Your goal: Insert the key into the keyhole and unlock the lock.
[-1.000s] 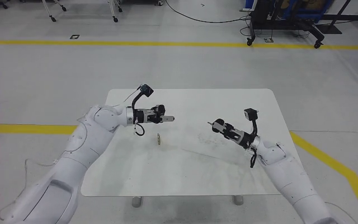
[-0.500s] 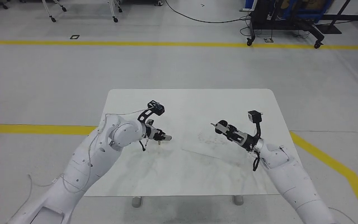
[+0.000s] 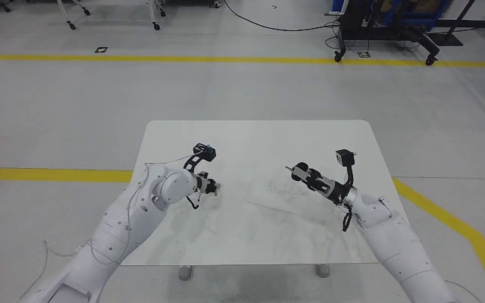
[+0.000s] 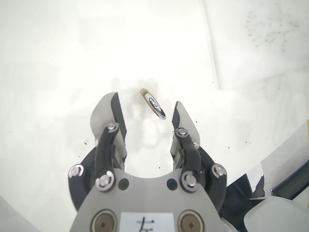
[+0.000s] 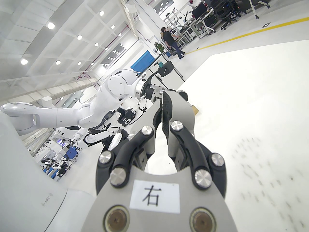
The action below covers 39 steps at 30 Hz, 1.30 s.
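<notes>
Now the small brass padlock with chrome shackle (image 4: 152, 103) lies slanted between the jaws of the half-open, empty left end effector (image 4: 146, 102); the closed right end effector (image 5: 164, 96) sits well apart.

The lock (image 4: 154, 105) by the left gripper's (image 4: 147, 102) fingertips is shining: a glossy silver metal loop on a duller brass-looking body. The fingers (image 4: 103, 111) are looking like matt grey metal, with black ribbed rubbery pads (image 4: 118, 113) inside and shiny metal screws behind. The white table (image 4: 72, 37) is looking smooth, with dark scuff marks near the right gripper (image 5: 165, 95).
</notes>
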{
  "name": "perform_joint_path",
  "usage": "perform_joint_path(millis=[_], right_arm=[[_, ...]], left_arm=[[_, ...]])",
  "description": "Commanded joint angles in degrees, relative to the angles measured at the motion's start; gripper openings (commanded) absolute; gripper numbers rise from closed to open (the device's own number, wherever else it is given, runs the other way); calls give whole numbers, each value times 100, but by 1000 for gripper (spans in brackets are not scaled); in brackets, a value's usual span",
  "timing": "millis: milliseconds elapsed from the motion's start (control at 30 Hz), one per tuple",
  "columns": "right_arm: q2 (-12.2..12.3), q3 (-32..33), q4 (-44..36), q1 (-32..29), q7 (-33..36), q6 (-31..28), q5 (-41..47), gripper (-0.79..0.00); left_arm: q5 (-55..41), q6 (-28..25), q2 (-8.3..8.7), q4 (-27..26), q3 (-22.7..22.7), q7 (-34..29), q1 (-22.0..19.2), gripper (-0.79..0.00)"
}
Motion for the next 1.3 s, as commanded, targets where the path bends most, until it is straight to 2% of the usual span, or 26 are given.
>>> perform_joint_path(millis=[0, 167, 267, 367, 433, 467, 500, 1033, 1200, 1267], right_arm=[[0, 0, 0, 0, 0, 0, 0, -785], [0, 0, 0, 0, 0, 0, 0, -785], [0, 0, 0, 0, 0, 0, 0, -785], [0, 0, 0, 0, 0, 0, 0, -785], [0, 0, 0, 0, 0, 0, 0, -785], [0, 0, 0, 0, 0, 0, 0, -785], [0, 0, 0, 0, 0, 0, 0, -785], [0, 0, 0, 0, 0, 0, 0, -785], [0, 0, 0, 0, 0, 0, 0, -785], [0, 0, 0, 0, 0, 0, 0, -785]], left_arm=[[-28, -19, -19, 35, 17, -19, -18, -520], [-47, -62, -80, 181, 100, -72, -82, -517], [-49, -82, -122, 281, 155, -87, -136, -566], [-44, -104, -161, 364, 199, -68, -182, -566], [-31, -128, -189, 424, 234, -37, -214, -640], [-60, -138, -204, 455, 238, 11, -224, -776], [-62, -155, -217, 484, 250, 37, -236, -785], [-16, -295, -318, 710, 223, 209, -299, -785], [-240, -433, -311, 625, -45, 924, -190, -785], [81, -227, -291, 498, -167, 1473, -152, -785]])
